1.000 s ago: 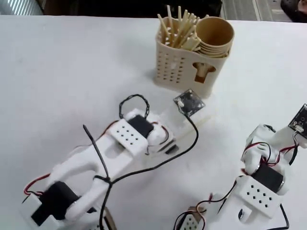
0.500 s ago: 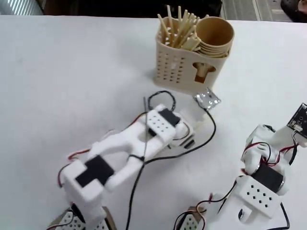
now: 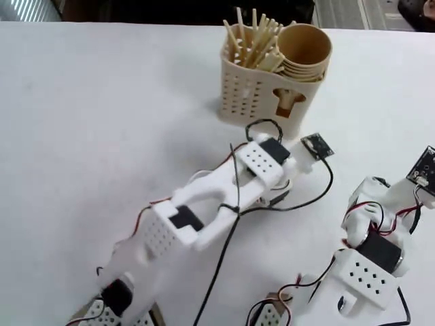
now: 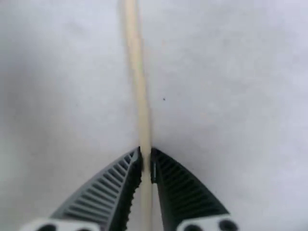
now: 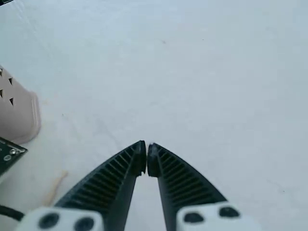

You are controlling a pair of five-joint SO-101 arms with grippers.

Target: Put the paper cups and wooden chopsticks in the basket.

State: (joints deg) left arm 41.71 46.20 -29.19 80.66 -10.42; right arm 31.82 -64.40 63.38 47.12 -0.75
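Note:
The cream perforated basket stands at the back of the table, holding several wooden chopsticks and a stack of paper cups. My left arm stretches from the front left to just in front of the basket. Its gripper is shut on a single wooden chopstick, which runs forward from the fingertips over the white table. My right gripper is shut with nothing in it, low over bare table at the right. The basket's corner and a chopstick tip sit off to its side.
The right arm is folded at the front right corner. Black and red cables loop off the left arm's wrist. The left arm's camera board sticks out beside the basket. White table lies open to the left.
The left arm has swung right and toward the basket; its wrist went from the table's middle to just below the basket's front. The right arm has kept still.

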